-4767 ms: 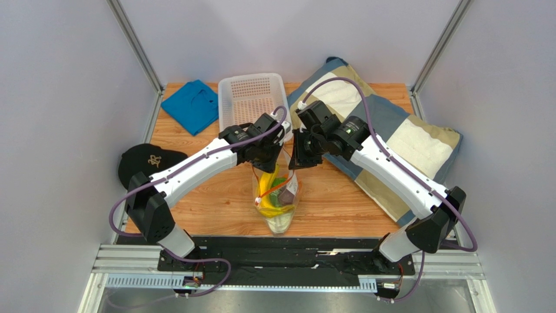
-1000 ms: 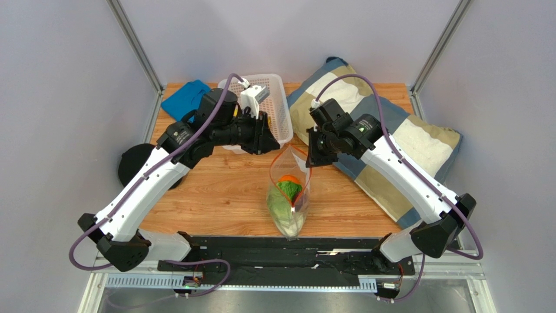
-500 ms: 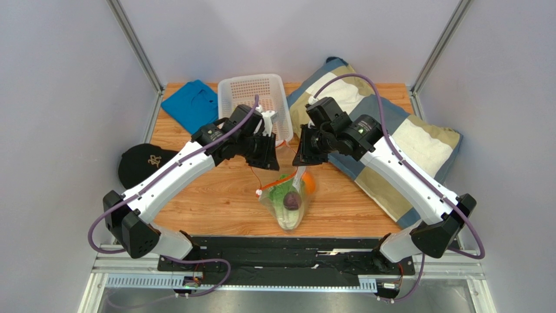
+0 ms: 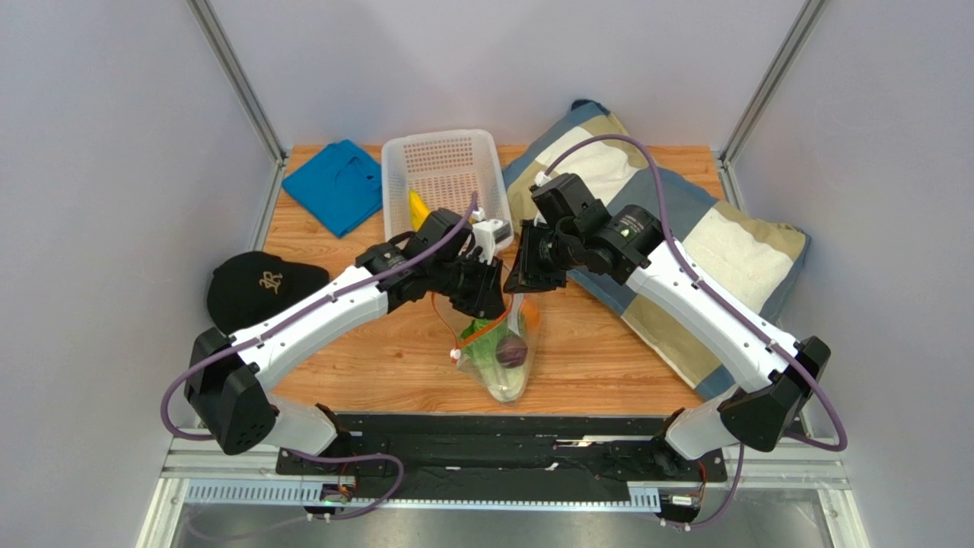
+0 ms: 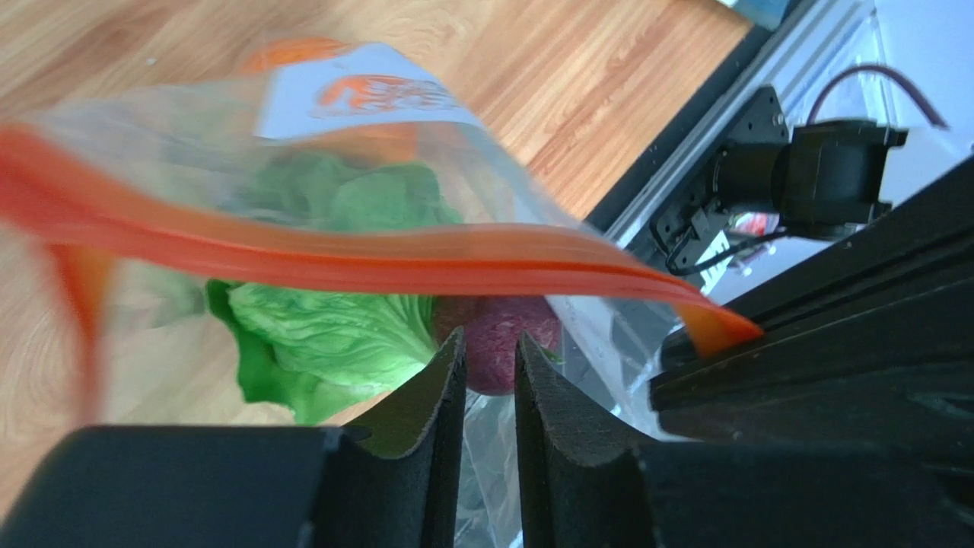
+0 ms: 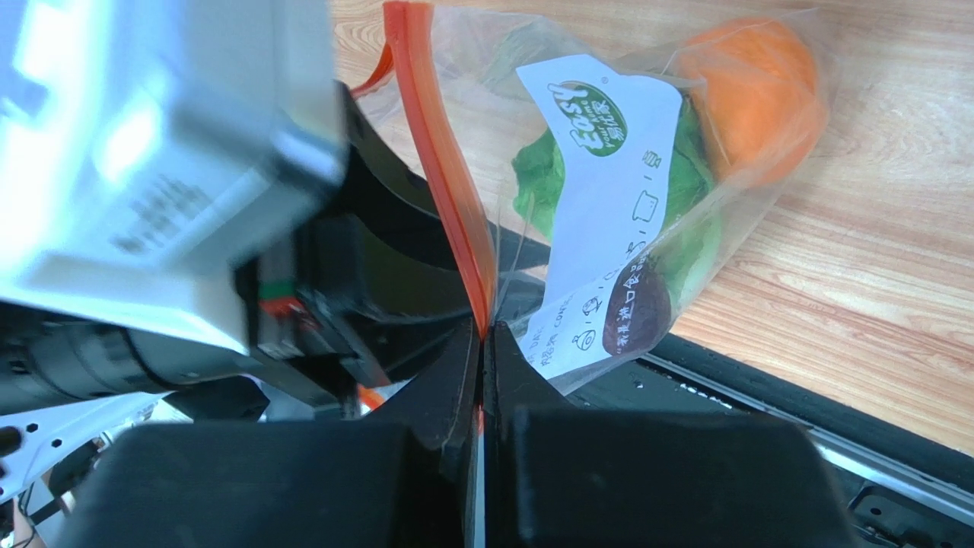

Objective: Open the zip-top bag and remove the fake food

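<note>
The zip-top bag (image 4: pixel 509 368) hangs open above the table, and my right gripper (image 4: pixel 521 281) is shut on its orange-red zip strip (image 6: pixel 440 171). Through the clear plastic I see the white label (image 6: pixel 606 194), green lettuce (image 6: pixel 537 171), a round orange (image 6: pixel 749 97) and a dark purple fruit (image 6: pixel 637 308). My left gripper (image 4: pixel 487 301) is at the bag's mouth, its jaws a narrow gap apart with nothing between them. Just beyond its fingertips (image 5: pixel 448 356) sit the purple fruit (image 5: pixel 494 343) and the lettuce (image 5: pixel 332 331). A yellow banana bunch (image 4: pixel 420 210) lies in the basket.
The white perforated basket (image 4: pixel 440 139) stands at the back centre. Left of it lies a blue cloth (image 4: pixel 335 183), and a black cap (image 4: pixel 257 283) sits at the left edge. A patchwork pillow (image 4: pixel 709 240) covers the right side. A black rail (image 4: pixel 515 440) runs along the front.
My left gripper came back from the basket to the bag's mouth and moved toward the food. The banana bunch, earlier in the bag, now lies in the basket. My right gripper still holds the strip.
</note>
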You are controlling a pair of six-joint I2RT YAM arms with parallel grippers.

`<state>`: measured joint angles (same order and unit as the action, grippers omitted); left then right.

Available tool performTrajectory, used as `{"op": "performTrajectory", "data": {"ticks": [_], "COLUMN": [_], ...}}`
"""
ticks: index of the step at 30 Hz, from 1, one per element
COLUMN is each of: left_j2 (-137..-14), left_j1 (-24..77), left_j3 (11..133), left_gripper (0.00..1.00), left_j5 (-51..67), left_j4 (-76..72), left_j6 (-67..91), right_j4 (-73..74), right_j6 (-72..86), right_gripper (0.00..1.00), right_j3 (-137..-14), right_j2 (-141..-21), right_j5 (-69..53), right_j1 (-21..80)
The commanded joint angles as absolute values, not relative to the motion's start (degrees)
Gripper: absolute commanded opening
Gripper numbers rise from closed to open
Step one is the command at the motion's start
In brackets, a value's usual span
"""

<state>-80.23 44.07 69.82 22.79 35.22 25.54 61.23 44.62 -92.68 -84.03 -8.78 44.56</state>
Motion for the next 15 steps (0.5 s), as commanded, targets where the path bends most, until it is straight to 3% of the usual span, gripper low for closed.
{"op": "performTrajectory", "data": {"ticks": [1,15], "left_j2": [-76.73,-76.46], "left_j1": [45.79,47.11], "left_j3": [65.49,59.24], "left_gripper": [0.27,0.30], "left_j5": [24.96,31.81], "left_j4": [29.01,18.98], "left_j6": [20.57,13.36], "right_j4": [57.75,56.51], "right_j6": [45.88,46.67], "right_gripper": [0.00,0.00], "right_j3": [-91.76,-89.83], "right_j2": [-83.59,-83.06], "right_j5": [-10.63,-12.39], "right_j1": [44.74,44.30]}}
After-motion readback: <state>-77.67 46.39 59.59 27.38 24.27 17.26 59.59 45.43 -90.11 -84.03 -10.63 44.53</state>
